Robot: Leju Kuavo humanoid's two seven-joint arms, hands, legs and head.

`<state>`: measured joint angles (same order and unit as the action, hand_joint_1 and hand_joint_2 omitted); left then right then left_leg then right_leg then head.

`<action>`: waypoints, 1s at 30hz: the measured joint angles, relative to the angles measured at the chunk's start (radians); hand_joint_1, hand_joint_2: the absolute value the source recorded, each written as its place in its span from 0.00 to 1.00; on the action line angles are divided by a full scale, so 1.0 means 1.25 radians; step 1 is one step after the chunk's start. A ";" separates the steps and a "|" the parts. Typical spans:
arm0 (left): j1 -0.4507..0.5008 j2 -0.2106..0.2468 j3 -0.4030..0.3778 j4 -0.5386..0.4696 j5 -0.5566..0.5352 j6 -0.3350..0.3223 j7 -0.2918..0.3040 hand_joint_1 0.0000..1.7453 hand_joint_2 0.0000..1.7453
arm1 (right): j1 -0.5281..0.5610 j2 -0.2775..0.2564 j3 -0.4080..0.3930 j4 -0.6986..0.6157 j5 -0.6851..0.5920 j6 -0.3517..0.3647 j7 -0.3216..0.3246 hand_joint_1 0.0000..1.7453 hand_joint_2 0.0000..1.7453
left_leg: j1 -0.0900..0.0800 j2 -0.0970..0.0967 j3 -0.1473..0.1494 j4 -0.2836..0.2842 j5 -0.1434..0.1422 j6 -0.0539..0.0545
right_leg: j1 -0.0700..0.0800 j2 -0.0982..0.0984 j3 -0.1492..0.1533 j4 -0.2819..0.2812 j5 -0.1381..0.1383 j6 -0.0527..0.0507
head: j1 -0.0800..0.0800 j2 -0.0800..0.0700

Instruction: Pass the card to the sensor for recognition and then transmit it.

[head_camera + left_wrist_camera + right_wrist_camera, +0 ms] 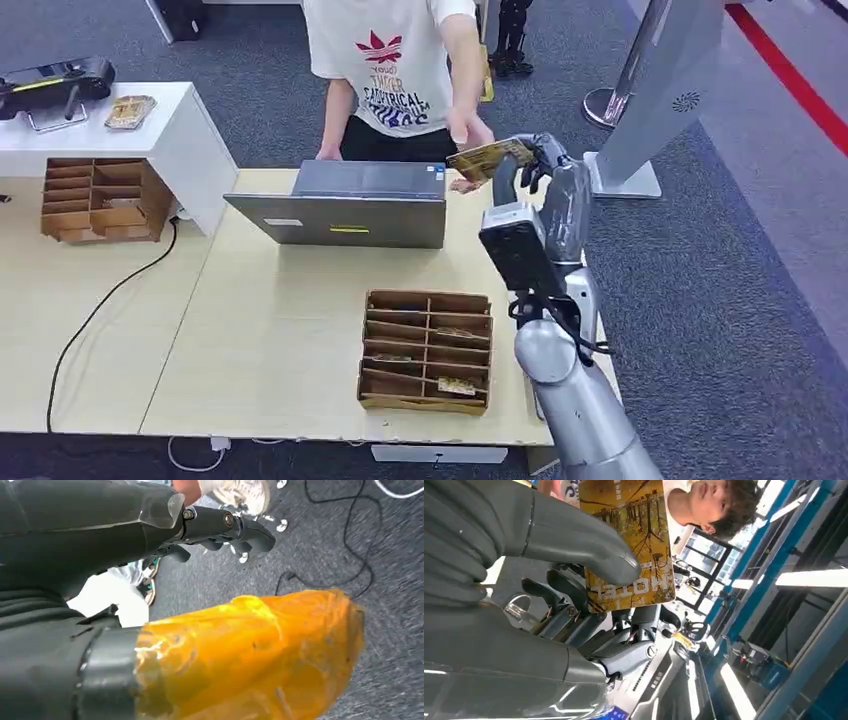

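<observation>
Right hand (pixel 527 160) raised beyond laptop (pixel 345 205), thumb and fingers pinched card (pixel 631 540) by one end. Person's hand (pixel 470 135) just beside card. Left hand (pixel 220 527): fingers open, empty. Risk: shallow pinch, card could slip during handover.

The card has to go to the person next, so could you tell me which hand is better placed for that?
Right. The right hand already grips the card, raised beside the person's hand.
</observation>
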<state>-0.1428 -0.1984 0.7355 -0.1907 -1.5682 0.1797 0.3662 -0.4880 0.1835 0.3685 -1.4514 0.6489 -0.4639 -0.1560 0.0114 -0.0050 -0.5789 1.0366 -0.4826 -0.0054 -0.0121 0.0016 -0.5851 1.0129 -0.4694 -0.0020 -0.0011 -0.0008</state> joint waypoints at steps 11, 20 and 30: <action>-0.011 0.000 -0.057 0.000 0.000 -0.013 0.010 0.00 0.00 | -0.105 0.010 0.006 0.148 0.084 -0.025 0.029 1.00 1.00 | 0.000 0.000 0.000 0.000 0.000 0.000 | 0.000 0.000 0.000 0.000 0.000 0.000 | 0.000 0.000; -0.011 0.000 -0.068 0.000 0.000 -0.014 0.010 0.00 0.00 | -0.112 0.012 0.006 0.186 0.085 -0.026 0.029 1.00 1.00 | 0.000 0.000 0.000 0.000 0.000 0.000 | 0.000 0.000 0.000 0.000 0.000 0.000 | 0.000 0.000; -0.014 0.000 -0.087 0.000 0.000 -0.022 0.011 0.00 0.00 | -0.121 0.013 0.018 0.241 0.186 -0.032 0.041 0.00 1.00 | 0.000 0.000 -0.001 0.000 0.000 0.000 | 0.000 0.000 -0.001 0.000 0.000 0.000 | 0.000 0.000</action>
<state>-0.1604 -0.1987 0.6264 -0.1907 -1.5679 0.1526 0.3796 -0.6395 0.1991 0.3906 -1.1505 0.8817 -0.5039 -0.1041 0.0114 -0.0050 -0.5802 1.0365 -0.4828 -0.0055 -0.0121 0.0017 -0.5867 1.0128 -0.4696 -0.0020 -0.0011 -0.0008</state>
